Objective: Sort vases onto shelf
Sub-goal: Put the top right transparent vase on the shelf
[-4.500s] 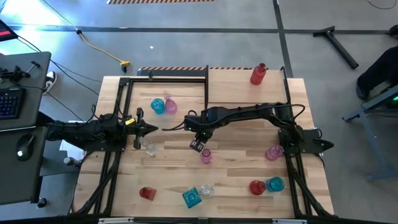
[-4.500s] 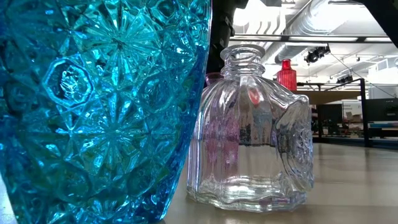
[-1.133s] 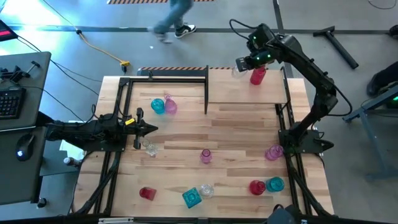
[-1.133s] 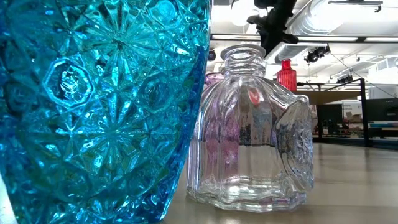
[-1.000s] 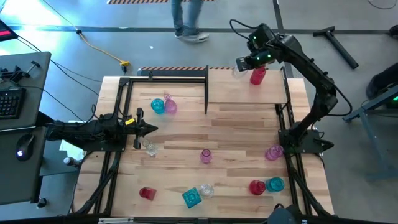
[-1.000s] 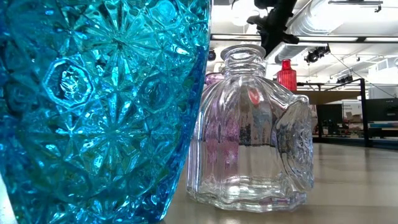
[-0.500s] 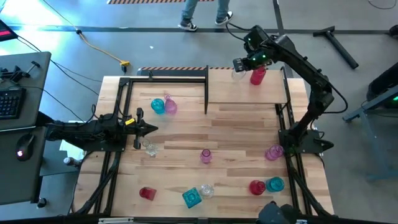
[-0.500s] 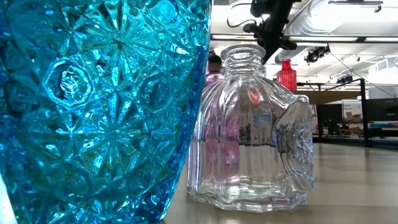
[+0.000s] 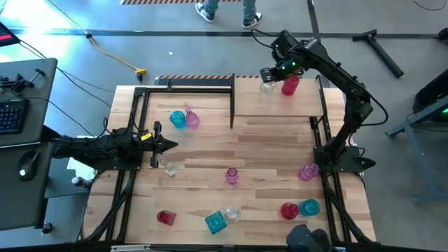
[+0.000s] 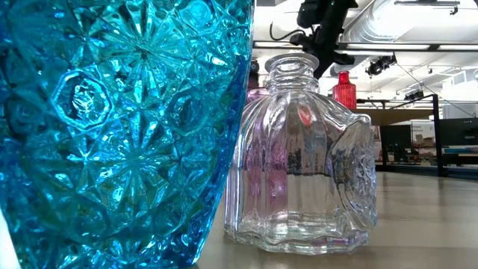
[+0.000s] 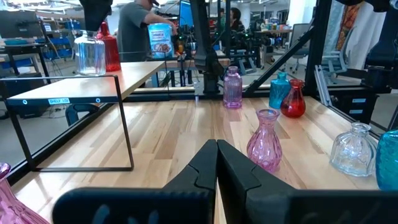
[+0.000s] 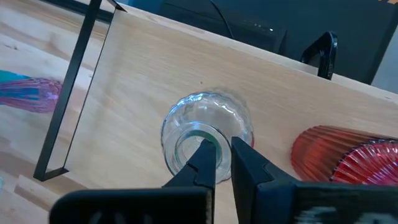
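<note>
A lab or workshop is shown: exposed ceiling ducts point(image 10: 388, 30), a grey concrete floor point(image 9: 210, 56) crossed by cables point(image 9: 112, 52), and a keyboard point(image 9: 10, 115) beside the surface point(image 9: 273, 150).

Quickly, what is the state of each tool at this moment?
Left tool: closed, holding nothing, well above the table.
Right tool: closed on the rim of the clear vase, over the shelf.

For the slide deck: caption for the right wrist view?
Right gripper pinching the rim of a clear vase on the shelf, beside a red vase.
</note>
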Controlling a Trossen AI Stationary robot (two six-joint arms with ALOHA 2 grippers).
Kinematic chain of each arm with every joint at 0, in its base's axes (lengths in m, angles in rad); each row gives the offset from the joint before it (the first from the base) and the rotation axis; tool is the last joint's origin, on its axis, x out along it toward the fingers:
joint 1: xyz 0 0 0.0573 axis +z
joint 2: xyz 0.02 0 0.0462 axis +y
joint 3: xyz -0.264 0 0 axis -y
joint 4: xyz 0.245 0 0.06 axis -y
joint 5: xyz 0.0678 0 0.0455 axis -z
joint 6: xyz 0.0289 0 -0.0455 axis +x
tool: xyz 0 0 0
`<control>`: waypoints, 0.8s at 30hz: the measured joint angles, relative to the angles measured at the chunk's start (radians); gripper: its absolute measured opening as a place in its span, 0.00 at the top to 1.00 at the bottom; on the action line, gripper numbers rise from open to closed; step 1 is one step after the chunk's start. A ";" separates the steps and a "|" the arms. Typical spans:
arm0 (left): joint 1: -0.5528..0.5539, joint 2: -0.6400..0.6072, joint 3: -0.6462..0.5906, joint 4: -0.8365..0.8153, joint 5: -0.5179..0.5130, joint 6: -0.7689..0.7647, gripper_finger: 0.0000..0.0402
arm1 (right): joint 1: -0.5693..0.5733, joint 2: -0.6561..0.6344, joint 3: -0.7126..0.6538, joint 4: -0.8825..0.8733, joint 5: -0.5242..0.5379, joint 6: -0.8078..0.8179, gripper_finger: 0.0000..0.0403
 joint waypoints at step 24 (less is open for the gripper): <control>0.000 0.000 0.000 0.000 0.000 0.000 1.00 | -0.003 0.011 0.000 -0.006 -0.008 0.000 0.98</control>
